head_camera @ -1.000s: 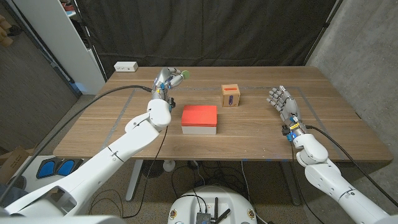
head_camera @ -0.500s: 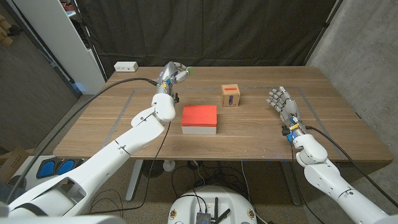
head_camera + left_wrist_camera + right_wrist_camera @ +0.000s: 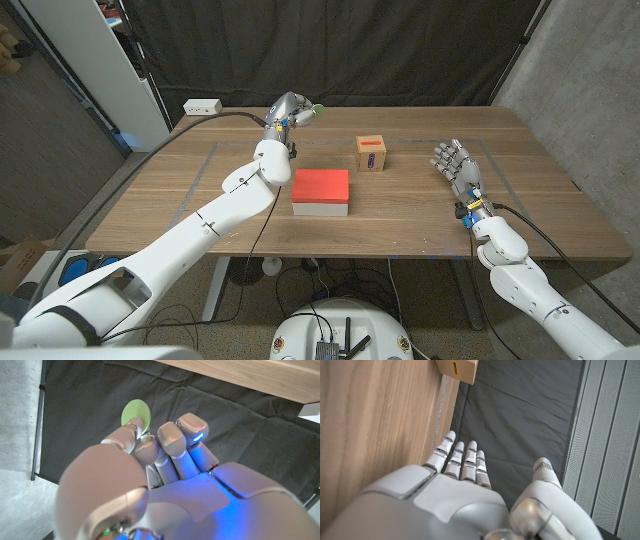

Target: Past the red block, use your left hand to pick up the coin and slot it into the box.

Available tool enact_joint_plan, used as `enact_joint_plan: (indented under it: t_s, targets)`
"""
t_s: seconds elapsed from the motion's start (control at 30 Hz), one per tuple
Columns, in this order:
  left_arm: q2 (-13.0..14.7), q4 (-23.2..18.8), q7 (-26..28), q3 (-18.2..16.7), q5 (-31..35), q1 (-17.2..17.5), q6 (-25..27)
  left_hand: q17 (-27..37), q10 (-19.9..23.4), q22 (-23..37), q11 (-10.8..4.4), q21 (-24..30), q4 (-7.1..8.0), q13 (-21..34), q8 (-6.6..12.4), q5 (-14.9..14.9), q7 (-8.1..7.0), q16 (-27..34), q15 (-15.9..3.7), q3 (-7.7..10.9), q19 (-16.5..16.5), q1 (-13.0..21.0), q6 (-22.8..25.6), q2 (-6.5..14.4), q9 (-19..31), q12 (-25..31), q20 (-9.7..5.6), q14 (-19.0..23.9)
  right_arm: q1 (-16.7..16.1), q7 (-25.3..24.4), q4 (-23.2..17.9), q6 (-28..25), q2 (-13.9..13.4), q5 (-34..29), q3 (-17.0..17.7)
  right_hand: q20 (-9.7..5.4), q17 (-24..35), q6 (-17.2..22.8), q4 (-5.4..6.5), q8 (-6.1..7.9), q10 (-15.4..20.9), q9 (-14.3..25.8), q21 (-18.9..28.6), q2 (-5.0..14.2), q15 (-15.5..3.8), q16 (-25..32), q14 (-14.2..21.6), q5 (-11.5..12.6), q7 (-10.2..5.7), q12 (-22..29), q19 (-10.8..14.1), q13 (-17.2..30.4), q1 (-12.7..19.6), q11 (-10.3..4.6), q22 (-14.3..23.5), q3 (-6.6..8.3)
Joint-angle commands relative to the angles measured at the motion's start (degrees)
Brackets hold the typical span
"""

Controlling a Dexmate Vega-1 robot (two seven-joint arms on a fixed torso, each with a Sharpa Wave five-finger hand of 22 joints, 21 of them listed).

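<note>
My left hand (image 3: 289, 112) hovers above the far side of the table, beyond the red block (image 3: 321, 185), and pinches a pale green coin (image 3: 318, 108). In the left wrist view the coin (image 3: 136, 413) sticks up from between the fingertips of that hand (image 3: 165, 475). The small wooden box (image 3: 371, 154) with a red slotted top stands to the right of the block; its corner (image 3: 457, 368) also appears in the right wrist view. My right hand (image 3: 456, 166) stands at the right side of the table with fingers apart, holding nothing (image 3: 465, 485).
The red block sits on a white base (image 3: 320, 209) at the table's middle. A white power strip (image 3: 202, 106) lies at the far left corner. A dark curtain hangs behind the table (image 3: 400, 215).
My left hand has carried the coin to the right along the far side of the table, toward the box. The right hand has stayed still.
</note>
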Motion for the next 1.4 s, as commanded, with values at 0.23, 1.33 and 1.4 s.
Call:
enact_joint_plan:
  t_s: [0.23, 1.33, 1.4]
  targets:
    - [-3.2, 3.5, -8.7, 6.3, 4.3, -7.9, 5.6, 0.6, 0.4, 0.2, -0.25, -0.1, 0.02, 0.2, 0.16, 0.5, 2.85, -0.4, -0.12, -0.19, -0.2, 0.4, 5.9, -0.1, 3.3, 0.1, -4.07, 0.4, -1.2, 0.2, -0.4, 0.2, -0.8, 0.3, 0.8, 0.37, 0.2, 0.4, -0.03, -0.03, 0.2, 0.0, 0.2, -0.2, -0.21, -0.1, 0.2, 0.1, -0.05, 0.2, 0.2, 0.3, 0.7, -0.06, 0.0, -0.13]
    - [-13.6, 14.6, -21.1, 26.0, 20.0, -24.8, 21.4, 0.4, 0.6, 0.0, -0.8, -0.3, 0.14, 0.3, -0.67, 0.7, 2.37, -1.1, -0.13, -0.03, 0.2, 0.1, 6.5, -0.4, 3.5, -0.1, -4.14, 0.6, -1.0, 1.9, 1.2, 1.2, -0.7, 1.9, 1.9, 0.42, 0.2, 0.5, -0.03, -0.05, 0.4, 0.0, 0.2, -0.15, -0.23, -0.2, 0.3, 0.1, -0.03, 0.1, 0.2, 0.4, 0.8, -0.14, 0.0, -0.19]
    - [-14.3, 15.4, -21.6, 26.8, 20.6, -25.4, 22.2, 0.4, 0.6, 0.1, -0.95, -0.3, 0.13, 0.4, -0.69, 0.7, 2.37, -1.1, -0.13, 0.0, 0.2, 0.1, 6.6, -0.4, 3.4, 0.1, -4.14, 0.7, -1.0, 2.1, 1.5, 1.3, -0.7, 1.8, 1.9, 0.42, 0.2, 0.5, -0.03, -0.05, 0.4, 0.0, 0.2, -0.14, -0.19, -0.2, 0.3, 0.1, -0.07, 0.1, 0.2, 0.4, 0.8, -0.15, 0.0, -0.2]
